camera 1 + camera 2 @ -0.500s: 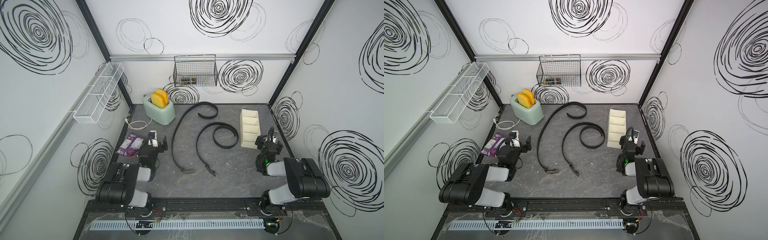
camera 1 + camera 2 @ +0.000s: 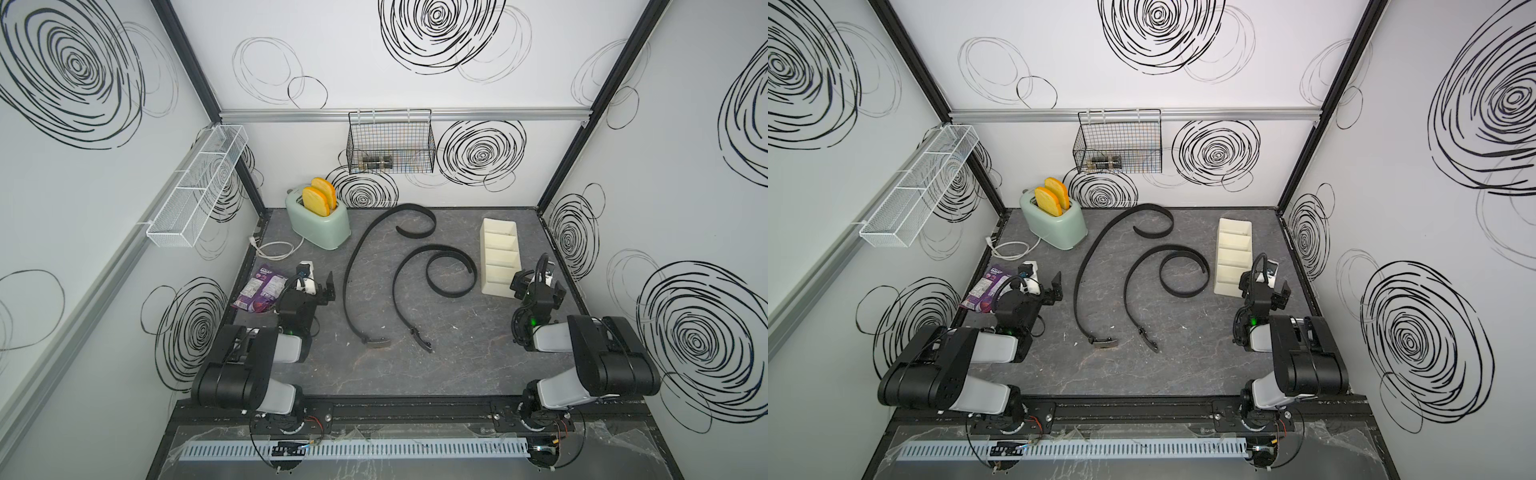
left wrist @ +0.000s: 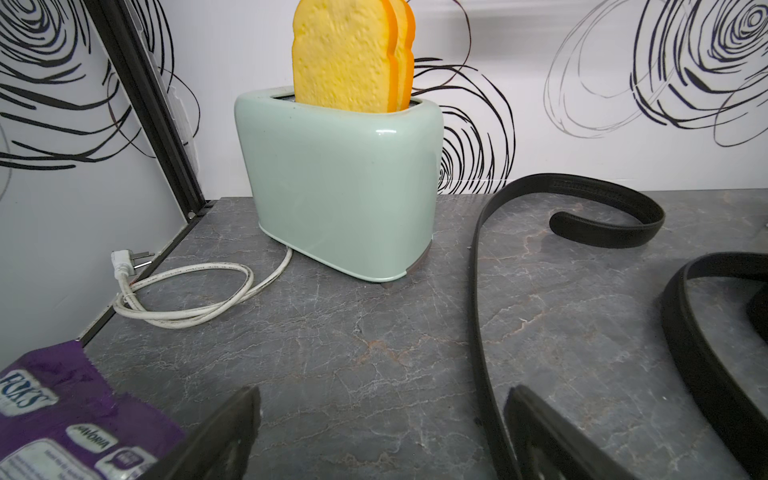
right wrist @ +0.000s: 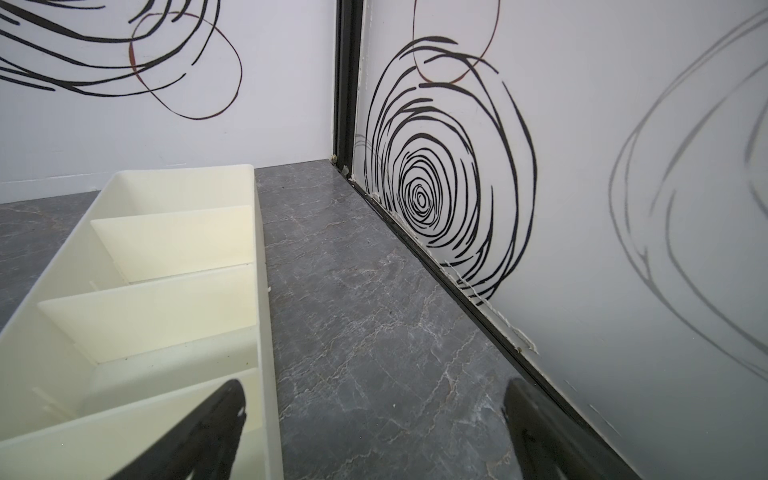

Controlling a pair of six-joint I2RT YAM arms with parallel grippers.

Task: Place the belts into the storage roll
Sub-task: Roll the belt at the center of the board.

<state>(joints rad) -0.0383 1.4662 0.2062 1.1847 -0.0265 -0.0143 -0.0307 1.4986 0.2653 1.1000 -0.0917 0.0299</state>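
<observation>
Grey marbled table inside white walls drawn with black swirls. On it lie a longer belt and a shorter belt, two in all, both loose and outside the tray. The longer belt runs from a curl at 12 o'clock to a buckle at 6. The shorter belt lies near it, curled at 2 o'clock close to the tray.

One cream tray with four compartments stands at 2 o'clock. There are two grippers, the left gripper at 9 o'clock and the right gripper at 3, both spread wide and holding nothing. One green toaster with two toast slices stands at 11 o'clock, and one purple packet lies at 9.

The right arm covers the tray's near corner. The shorter belt's own buckle is too small to make out.
</observation>
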